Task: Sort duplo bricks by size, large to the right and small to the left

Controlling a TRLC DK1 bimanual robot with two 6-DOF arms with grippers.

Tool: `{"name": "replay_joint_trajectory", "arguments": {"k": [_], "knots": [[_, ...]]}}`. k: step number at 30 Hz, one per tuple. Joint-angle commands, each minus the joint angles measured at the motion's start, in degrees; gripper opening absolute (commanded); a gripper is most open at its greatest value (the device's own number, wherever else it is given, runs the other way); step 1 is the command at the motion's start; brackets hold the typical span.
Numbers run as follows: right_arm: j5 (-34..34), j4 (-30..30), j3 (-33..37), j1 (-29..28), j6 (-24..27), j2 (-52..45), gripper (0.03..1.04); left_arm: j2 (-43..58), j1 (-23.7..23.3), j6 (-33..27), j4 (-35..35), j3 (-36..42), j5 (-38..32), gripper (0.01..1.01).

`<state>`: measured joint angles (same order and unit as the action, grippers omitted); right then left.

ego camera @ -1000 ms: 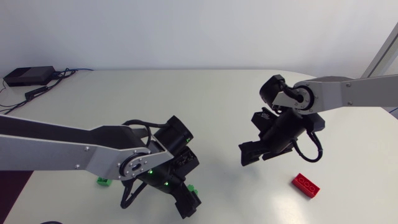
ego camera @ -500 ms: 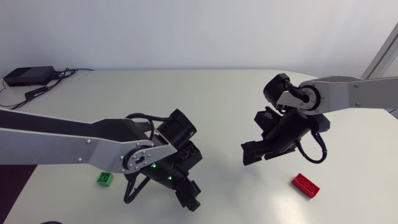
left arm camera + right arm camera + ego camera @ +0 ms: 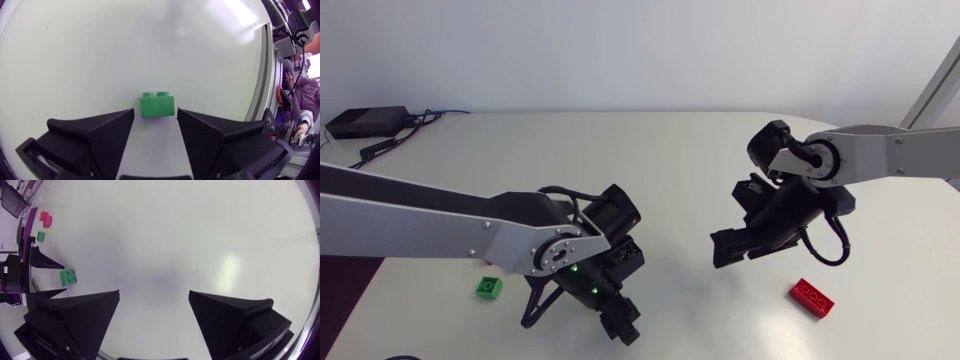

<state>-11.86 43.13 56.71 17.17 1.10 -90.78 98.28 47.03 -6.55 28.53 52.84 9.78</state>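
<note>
In the left wrist view a small green brick (image 3: pixel 157 104) sits on the table between the fingertips of my left gripper (image 3: pixel 155 112), which is still slightly open around it. From above, that gripper (image 3: pixel 620 325) points down near the table's front edge and hides the brick. The right wrist view shows the same green brick (image 3: pixel 69 276) between the left arm's fingers. My right gripper (image 3: pixel 725 250) hangs open and holds nothing, up-left of a long red brick (image 3: pixel 812 298). Another small green brick (image 3: pixel 488 288) lies at the front left.
In the right wrist view a pink brick (image 3: pixel 46 218) and the other small green brick (image 3: pixel 40 236) lie beyond the left arm. A black box with cables (image 3: pixel 365 122) sits at the table's back left corner.
My left gripper's fingers have closed in on the green brick, which now lies hidden under the gripper from above. The left wrist has shifted slightly right, uncovering the front-left green brick. The right arm barely moved.
</note>
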Motion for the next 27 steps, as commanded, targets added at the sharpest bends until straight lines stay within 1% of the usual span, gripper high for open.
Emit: {"name": "replay_joint_trajectory", "arguments": {"k": [1,2,3,13,16,20,27], "knots": [[-0.4,-0.1,-1.6,-0.4,0.7,0.7,1.0,1.2,0.9,0.7,0.7,1.6,-0.4,0.384],[-0.4,-0.1,-1.6,-0.4,0.7,0.7,1.0,1.2,0.9,0.7,0.7,1.7,-0.3,0.292],[-0.4,-0.1,-1.6,-0.4,0.7,0.8,1.0,1.3,0.9,0.7,0.6,1.8,-0.3,0.252],[-0.4,-0.1,-2.2,-0.7,0.7,1.1,1.0,0.8,0.5,0.4,0.7,1.4,-0.3,0.249],[-0.4,-0.1,-2.2,-0.7,0.7,1.1,1.0,-1.2,-1.6,-0.4,1.2,0.0,-0.4,0.249],[-0.4,-0.1,-2.0,-0.7,0.7,1.1,1.0,-4.0,-7.7,-3.1,2.5,-1.0,-0.5,0.249],[-0.6,-0.1,-2.3,-0.6,0.7,1.6,1.0,-7.2,-24.4,-8.7,3.2,1.0,-0.5,0.249]]}}
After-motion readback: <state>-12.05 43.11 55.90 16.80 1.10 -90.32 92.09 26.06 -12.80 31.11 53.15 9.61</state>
